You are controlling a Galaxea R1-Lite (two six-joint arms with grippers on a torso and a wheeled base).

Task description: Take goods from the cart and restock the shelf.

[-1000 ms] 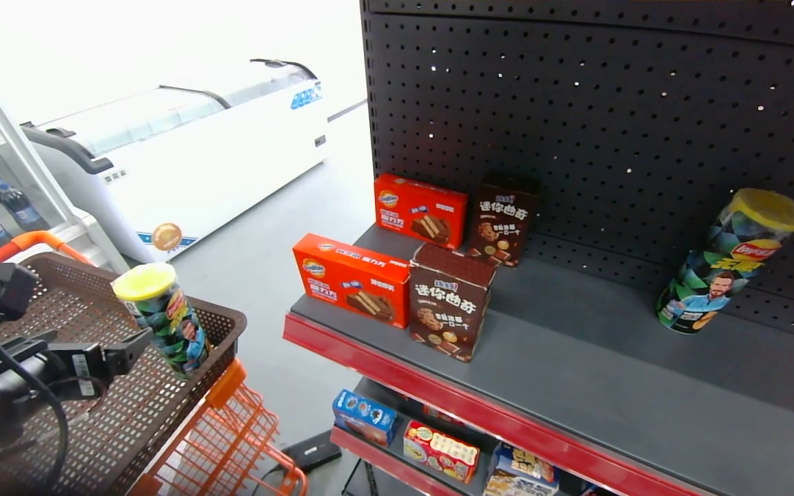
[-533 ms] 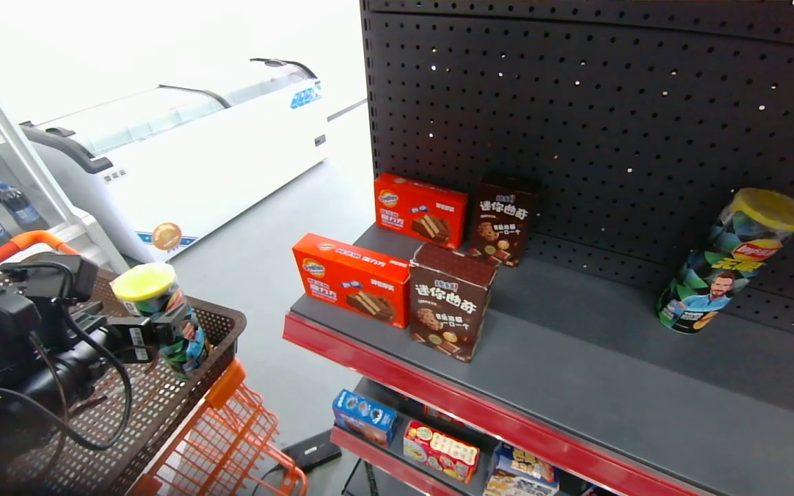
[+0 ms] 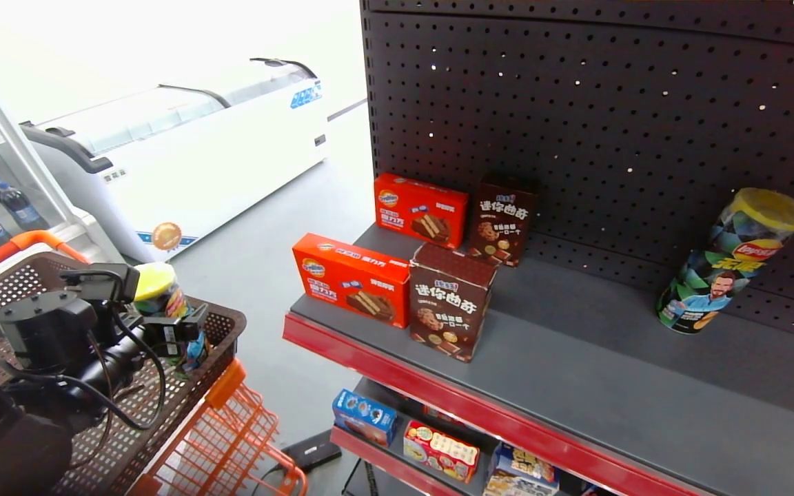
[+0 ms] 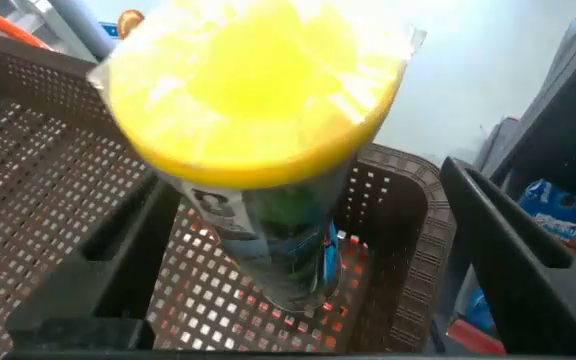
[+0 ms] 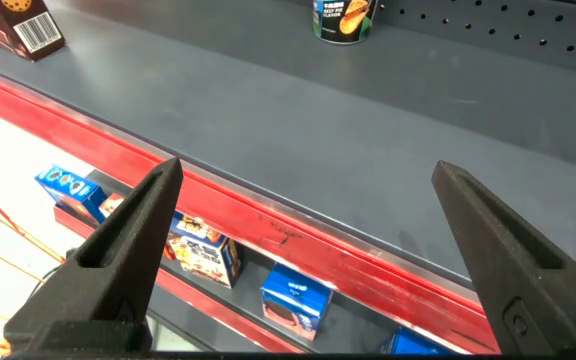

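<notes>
Grasp step — my left jaws open astride the yellow-lidded printed can (image 3: 161,288) at 8 o'clock; next I squeeze. Right jaws open too.

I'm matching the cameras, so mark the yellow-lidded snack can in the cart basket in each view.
Head view: the yellow-lidded cylindrical snack can stands in a corner of the brown perforated plastic basket, between the fingers of the open left tool.
Left wrist view: the can, lid foremost, between that tool's fingers.
Right wrist view: this camera faces the grey shelf board; a second can stands there.
Shared landmark: the basket's mesh.
</notes>
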